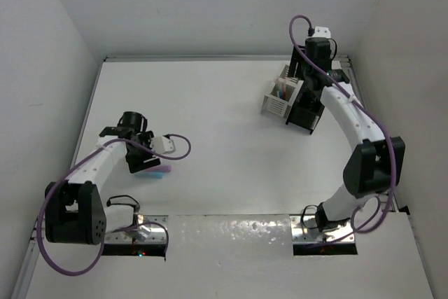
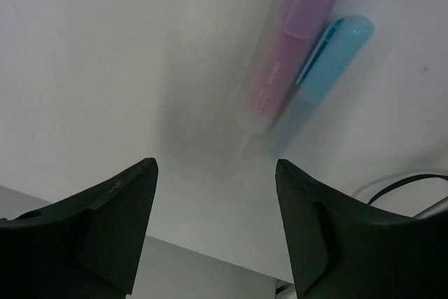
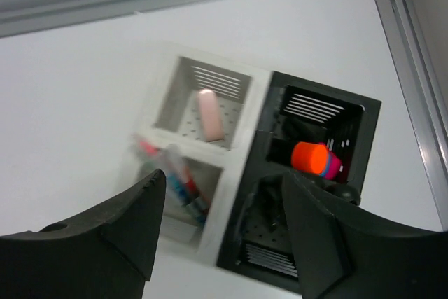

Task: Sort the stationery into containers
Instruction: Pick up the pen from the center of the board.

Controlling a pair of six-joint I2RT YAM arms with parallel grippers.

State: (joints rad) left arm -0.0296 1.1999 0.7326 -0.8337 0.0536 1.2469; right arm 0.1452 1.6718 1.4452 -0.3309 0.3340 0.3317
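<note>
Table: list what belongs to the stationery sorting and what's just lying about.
Job: translucent pink pen, light blue pen, white slatted plastic organiser, black slatted plastic organiser, pink eraser block, orange-capped highlighter.
Not the job: purple cable, silver edge rail.

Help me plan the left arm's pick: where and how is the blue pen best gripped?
Probably from above, jaws across the blue pen near its uncapped end, the one facing the open left gripper. There the pink pen lying against it tapers away, leaving a finger room.
</note>
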